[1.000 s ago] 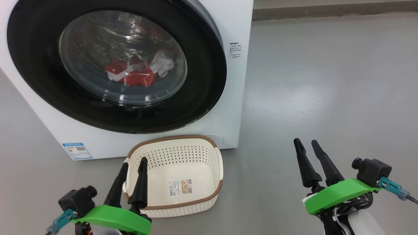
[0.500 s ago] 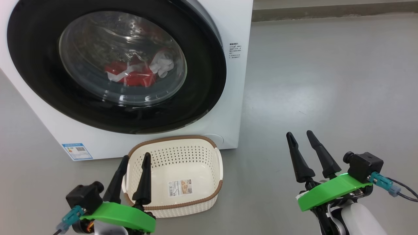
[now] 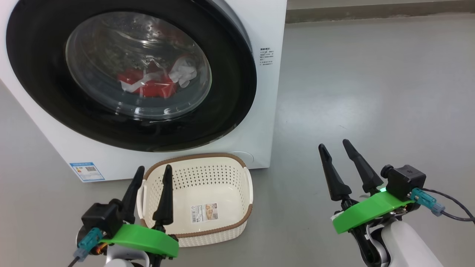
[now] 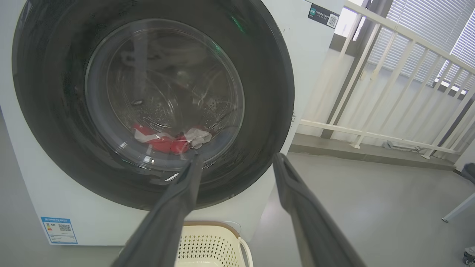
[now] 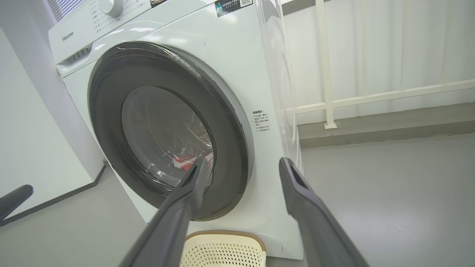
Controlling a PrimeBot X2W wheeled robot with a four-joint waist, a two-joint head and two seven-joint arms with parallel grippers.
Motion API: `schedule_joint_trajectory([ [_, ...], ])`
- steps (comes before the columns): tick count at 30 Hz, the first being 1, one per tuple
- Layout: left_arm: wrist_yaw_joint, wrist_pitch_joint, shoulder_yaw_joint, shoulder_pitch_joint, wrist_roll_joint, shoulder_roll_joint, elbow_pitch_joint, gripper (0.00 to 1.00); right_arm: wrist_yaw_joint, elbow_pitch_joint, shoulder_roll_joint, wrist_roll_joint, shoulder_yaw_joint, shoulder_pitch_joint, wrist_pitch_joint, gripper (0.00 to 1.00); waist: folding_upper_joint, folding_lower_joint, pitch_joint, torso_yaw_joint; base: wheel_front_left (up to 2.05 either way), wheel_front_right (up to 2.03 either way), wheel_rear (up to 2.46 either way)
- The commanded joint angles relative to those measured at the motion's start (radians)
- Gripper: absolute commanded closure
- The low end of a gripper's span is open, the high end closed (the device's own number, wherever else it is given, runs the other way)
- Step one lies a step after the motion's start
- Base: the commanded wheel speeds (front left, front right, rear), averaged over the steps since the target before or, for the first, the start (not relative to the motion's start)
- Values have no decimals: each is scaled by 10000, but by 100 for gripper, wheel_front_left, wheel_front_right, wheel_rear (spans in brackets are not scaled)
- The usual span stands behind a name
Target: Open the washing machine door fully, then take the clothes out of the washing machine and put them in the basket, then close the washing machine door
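door rim (image 3: pixel 230 92) glossy black | basket (image 3: pixel 226 228) perforated plastic | floor (image 3: pixel 371 92) smooth

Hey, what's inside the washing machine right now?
Behind the closed washing machine door, through its glass, red clothes with white parts lie low in the perforated steel drum. The door's black rim covers the drum's outer edge, so anything lying there cannot be seen.

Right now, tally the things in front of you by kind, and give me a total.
Washing machine: 1
Washing machine door: 1
Basket: 1
Bundle of red and white clothes: 1, behind the door glass
Tools: 2, left tool and right tool, both open
Total: 6
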Motion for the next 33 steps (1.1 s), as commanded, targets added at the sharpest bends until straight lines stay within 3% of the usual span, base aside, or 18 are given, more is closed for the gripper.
schedule_joint_trajectory([
  [1, 73, -122, 272, -443, 175, 193, -188, 0, 6, -183, -9, -186, 249, -413, -130, 0, 0, -1, -7, -3, 0, 0, 0],
  [26, 180, -122, 185, -367, 285, 193, -301, 0, 6, 31, -9, -417, 128, -455, -130, 0, 0, -1, 37, 135, 0, 0, 0],
  [28, 180, -122, 161, -380, 319, 193, -348, 0, 6, 26, -9, -448, 122, -482, -130, 72, 0, -1, 122, 188, 0, 0, 0],
  [29, 180, -122, 151, -407, 338, 193, -385, 0, 6, 9, -9, -463, 84, -515, -130, 98, 0, -1, 196, 221, 0, 0, 0],
  [33, 192, -122, 167, -544, 328, 193, -591, 0, 6, 4, -8, -235, -84, -728, -130, 100, 0, -1, 563, 343, 0, 0, 0],
])
